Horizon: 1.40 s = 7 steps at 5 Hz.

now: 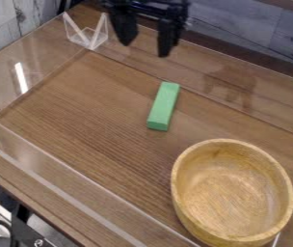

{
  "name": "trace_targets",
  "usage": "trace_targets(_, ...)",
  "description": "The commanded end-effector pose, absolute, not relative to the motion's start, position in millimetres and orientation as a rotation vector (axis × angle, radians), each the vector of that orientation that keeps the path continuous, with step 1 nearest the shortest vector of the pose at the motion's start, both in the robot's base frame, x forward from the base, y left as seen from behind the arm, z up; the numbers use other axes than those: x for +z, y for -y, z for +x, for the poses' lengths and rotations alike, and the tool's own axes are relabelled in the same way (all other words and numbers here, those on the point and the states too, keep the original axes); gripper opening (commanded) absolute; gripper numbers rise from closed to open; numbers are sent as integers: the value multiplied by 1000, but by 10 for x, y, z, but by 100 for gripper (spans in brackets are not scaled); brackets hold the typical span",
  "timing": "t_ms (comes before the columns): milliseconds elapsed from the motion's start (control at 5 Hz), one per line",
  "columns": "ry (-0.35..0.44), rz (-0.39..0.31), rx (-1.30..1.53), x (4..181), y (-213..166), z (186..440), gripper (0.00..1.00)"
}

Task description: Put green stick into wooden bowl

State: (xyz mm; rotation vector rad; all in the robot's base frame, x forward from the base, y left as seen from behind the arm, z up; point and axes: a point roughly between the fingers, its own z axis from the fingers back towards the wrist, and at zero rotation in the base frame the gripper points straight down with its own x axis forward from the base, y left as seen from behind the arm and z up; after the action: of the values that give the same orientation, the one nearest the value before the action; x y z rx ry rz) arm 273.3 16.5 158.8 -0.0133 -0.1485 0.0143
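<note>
The gripper [148,35] hangs at the far end of the table, up near the back wall. Its two dark fingers [168,41] point down and stand wide apart, with nothing between them. It holds nothing.

The green stick [164,104] lies flat on the table [72,106], nearer to the camera than the gripper and a tiny bit to the right of it. There is a clear gap between them, and they do not touch. The stick's long side runs from far to near, leaning a little, with its far end tipped to the right. So the gripper most likely has to come toward the near side and down, with one finger on each long side of the stick.

The wooden bowl [231,189] sits in the near right corner, apart from the stick. It is round, wide and shallow, with a thick rim. Its wood is pale tan with wavy lines in it, and it is empty.

The stick is a small flat bar, plain bright green and not shiny. The table is darker brown wood with fine stripes, and clear plastic walls [34,68] stand around it.
</note>
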Motion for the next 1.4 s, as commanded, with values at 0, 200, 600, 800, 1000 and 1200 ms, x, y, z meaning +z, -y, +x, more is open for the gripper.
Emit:
trace_targets(0, 237, 7, 58, 1686, -347, 2873, 100)
trace_targets(200, 252, 21, 82, 1671, -458, 2922, 100)
trace_targets(600, 232, 27, 66, 1648, -392, 2810, 100)
trace_targets(800, 220, 29, 67, 1518, -377, 2826, 100)
trace_targets(1000, 216, 31, 65, 1342, -326, 2892, 100)
trace_targets(1200, 214, 38, 59, 1132, -243, 2931, 100)
